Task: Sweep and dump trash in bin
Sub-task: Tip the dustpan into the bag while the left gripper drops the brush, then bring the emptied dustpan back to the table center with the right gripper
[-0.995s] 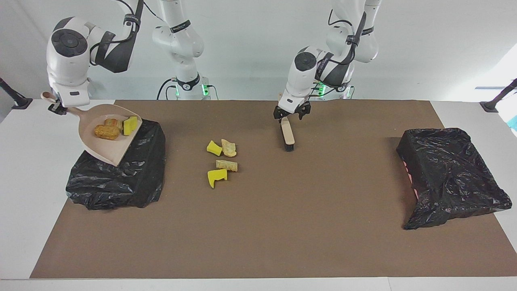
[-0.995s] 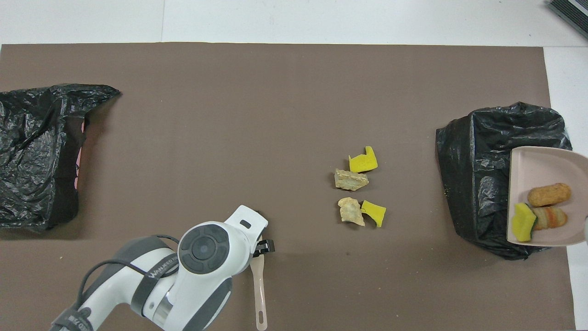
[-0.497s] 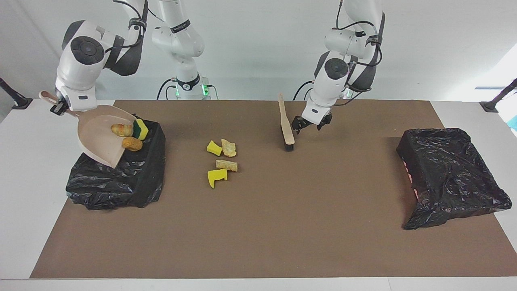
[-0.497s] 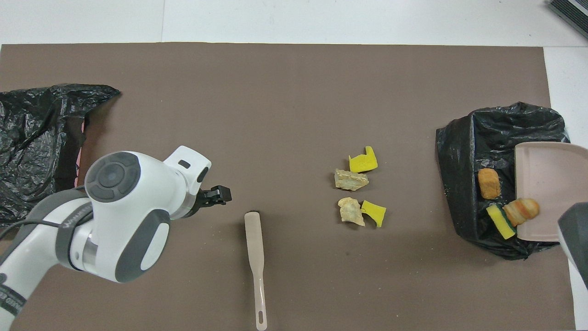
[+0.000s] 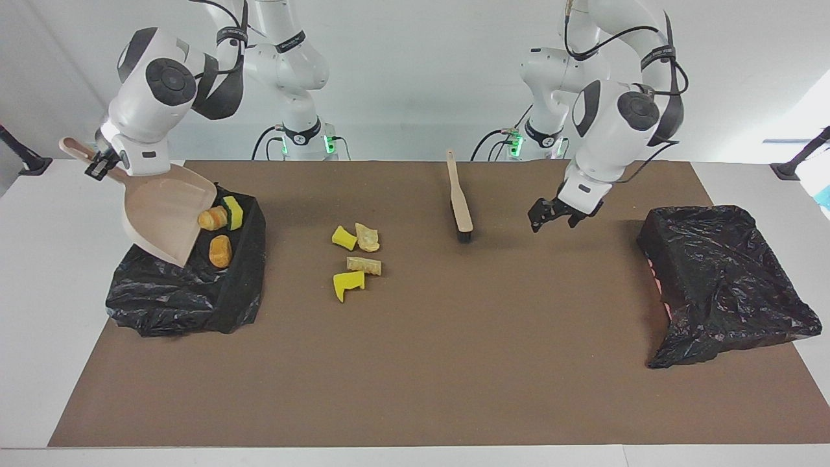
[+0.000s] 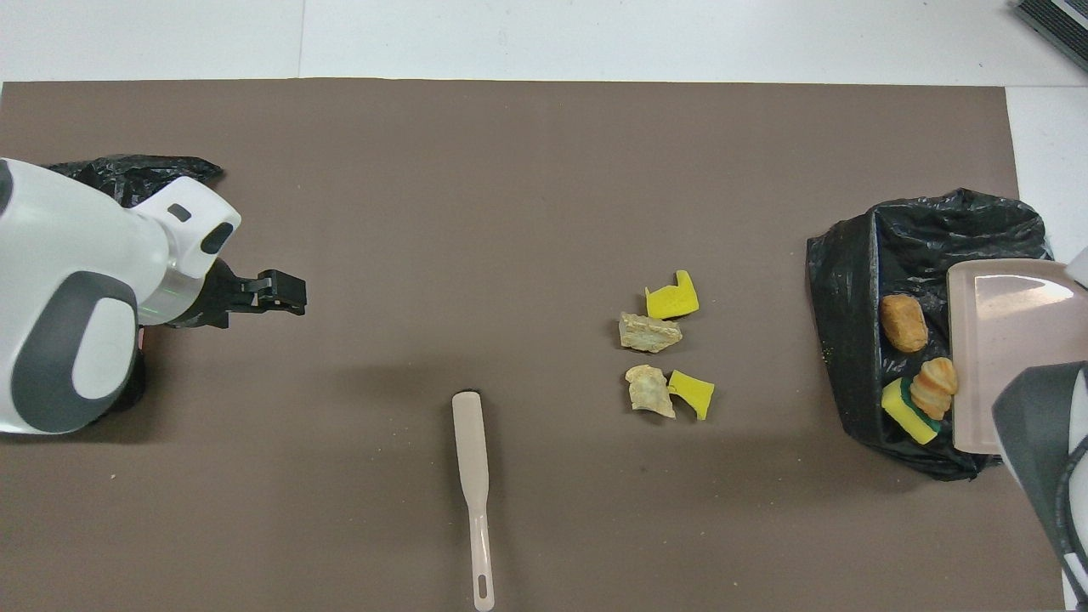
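White table [image 5: 26,311] under a brown mat [image 5: 454,363]. On the mat: four trash scraps [image 5: 355,254] at centre, two yellow sponge chunks and two tan lumps; beige brush [image 5: 459,202] at their 3 o'clock in the facing view; black-bagged bin [image 5: 188,298] at 9 o'clock; second black-bagged bin [image 5: 723,279] at far 3 o'clock.

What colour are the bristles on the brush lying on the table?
Black, at the end of the beige brush; clearest in the facing view.

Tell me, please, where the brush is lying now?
The brush lies untouched on the mat, between the loose scraps and the left arm's end.
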You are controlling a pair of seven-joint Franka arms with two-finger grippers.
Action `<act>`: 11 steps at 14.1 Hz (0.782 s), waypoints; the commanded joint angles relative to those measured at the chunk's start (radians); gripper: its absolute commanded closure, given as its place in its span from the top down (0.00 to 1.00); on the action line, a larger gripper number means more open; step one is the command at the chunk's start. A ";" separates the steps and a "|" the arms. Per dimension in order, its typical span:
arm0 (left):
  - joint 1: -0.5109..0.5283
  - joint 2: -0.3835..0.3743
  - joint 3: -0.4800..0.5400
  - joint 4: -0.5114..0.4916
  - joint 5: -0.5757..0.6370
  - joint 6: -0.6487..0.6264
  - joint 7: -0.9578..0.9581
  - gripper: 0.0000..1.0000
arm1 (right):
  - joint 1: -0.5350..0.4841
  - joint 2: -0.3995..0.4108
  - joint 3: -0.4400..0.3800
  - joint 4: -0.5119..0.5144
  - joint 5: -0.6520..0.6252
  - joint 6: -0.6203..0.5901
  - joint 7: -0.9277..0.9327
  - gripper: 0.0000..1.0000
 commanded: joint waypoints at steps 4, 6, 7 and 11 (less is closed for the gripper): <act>0.124 0.028 -0.003 0.181 0.039 -0.195 0.177 1.00 | 0.174 -0.005 0.003 0.124 0.053 -0.261 0.165 0.00; 0.138 0.028 -0.003 0.207 0.040 -0.216 0.180 1.00 | 0.213 -0.006 0.005 0.128 0.183 -0.280 0.316 0.00; 0.138 0.022 -0.002 0.212 0.040 -0.227 0.181 1.00 | 0.237 -0.006 0.006 0.134 0.266 -0.280 0.416 0.00; 0.213 0.014 0.001 0.220 0.040 -0.250 0.292 1.00 | 0.268 -0.003 0.026 0.135 0.647 -0.147 0.899 0.00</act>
